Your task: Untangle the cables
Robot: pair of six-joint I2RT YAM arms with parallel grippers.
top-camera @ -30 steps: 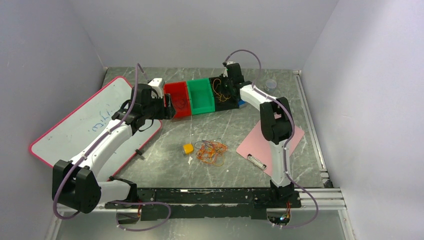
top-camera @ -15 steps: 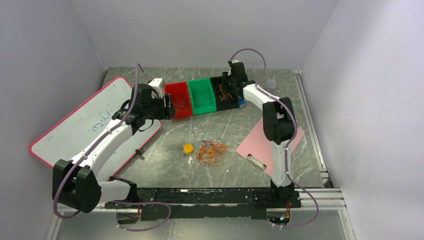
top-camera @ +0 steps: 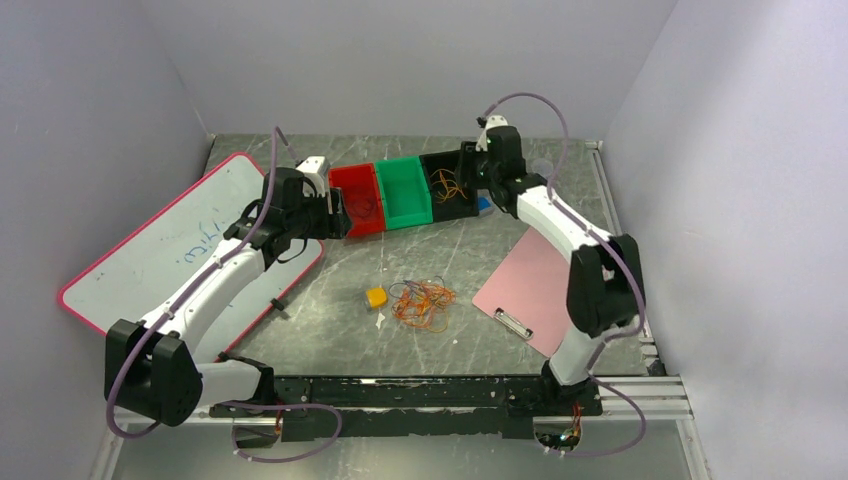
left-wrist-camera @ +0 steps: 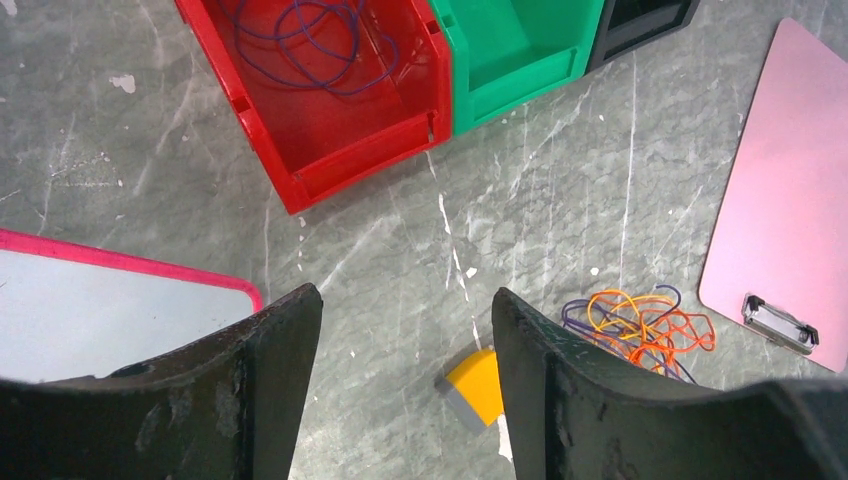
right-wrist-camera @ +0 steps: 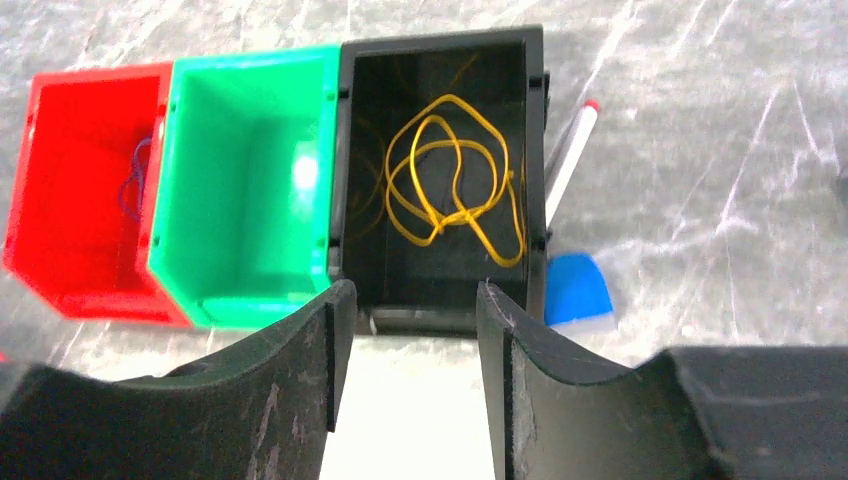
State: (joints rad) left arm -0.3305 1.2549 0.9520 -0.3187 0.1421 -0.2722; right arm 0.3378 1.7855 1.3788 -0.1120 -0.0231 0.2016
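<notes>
The cables lie as a loose tangle of orange, yellow, red and dark loops on the table's middle, also seen in the left wrist view. One yellow cable lies apart in the black bin. A purple cable lies in the red bin. My left gripper hangs open and empty over bare table in front of the red bin. At the black bin's right side, my right gripper stands open above it with nothing between its fingers.
The green bin sits empty between the red and black ones. A yellow block lies just left of the tangle. A pink clipboard lies to the right, a whiteboard to the left. A blue eraser and a marker lie beside the black bin.
My right gripper has opened, left the yellow cable in the black bin, and drawn back to the right. The left arm has stayed in place.
</notes>
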